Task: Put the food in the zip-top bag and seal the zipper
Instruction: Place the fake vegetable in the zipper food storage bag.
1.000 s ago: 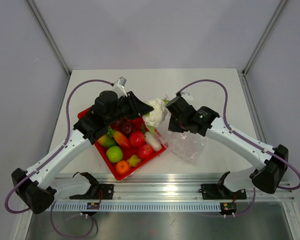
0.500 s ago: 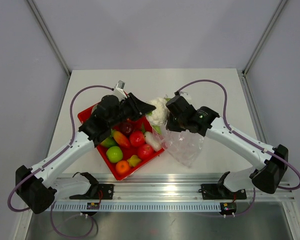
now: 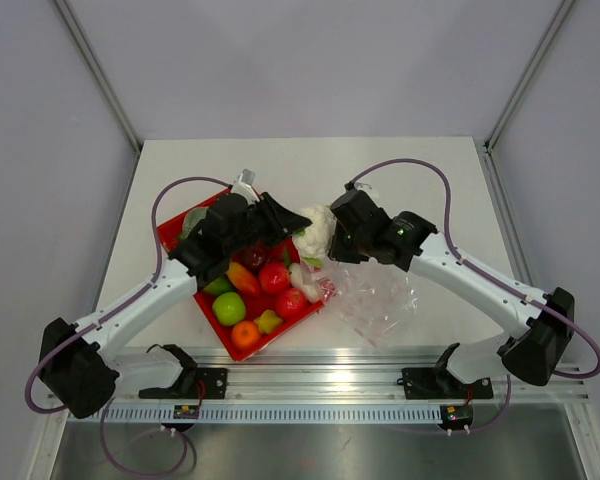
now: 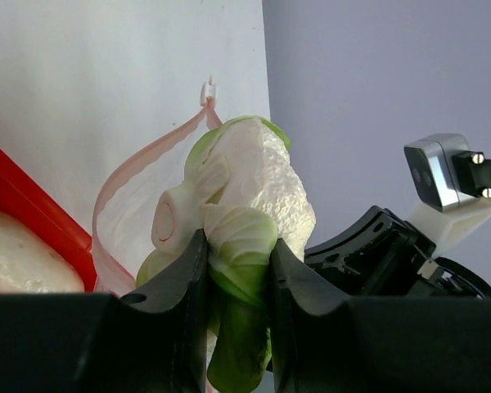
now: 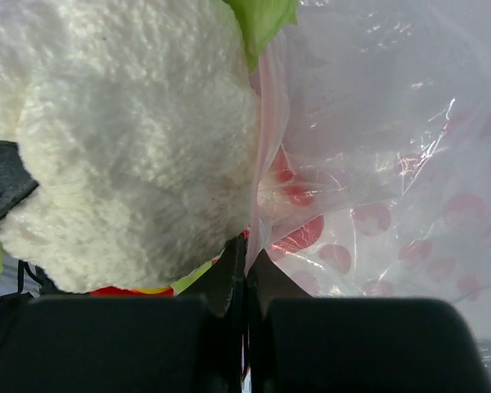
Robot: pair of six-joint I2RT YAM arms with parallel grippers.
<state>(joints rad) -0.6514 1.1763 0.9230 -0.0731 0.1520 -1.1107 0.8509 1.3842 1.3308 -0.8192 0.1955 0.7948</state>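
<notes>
Now we grip the cauliflower [image 4: 247,176] by its green stem in our left gripper [image 4: 236,254], head pointing toward three o'clock, just beside the zip-top bag [image 3: 375,295] mouth. Our right gripper [image 5: 245,268], fingers pressed together, pinches the zipper [image 5: 260,147] edge. The bag trails toward four o'clock.

Bright, even light; blurry wrist close-ups.

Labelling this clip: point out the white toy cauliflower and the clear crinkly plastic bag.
white toy cauliflower [image 3: 318,227], top external view, its white head
clear crinkly plastic bag [image 3: 378,298], top external view, its crumpled middle
</notes>
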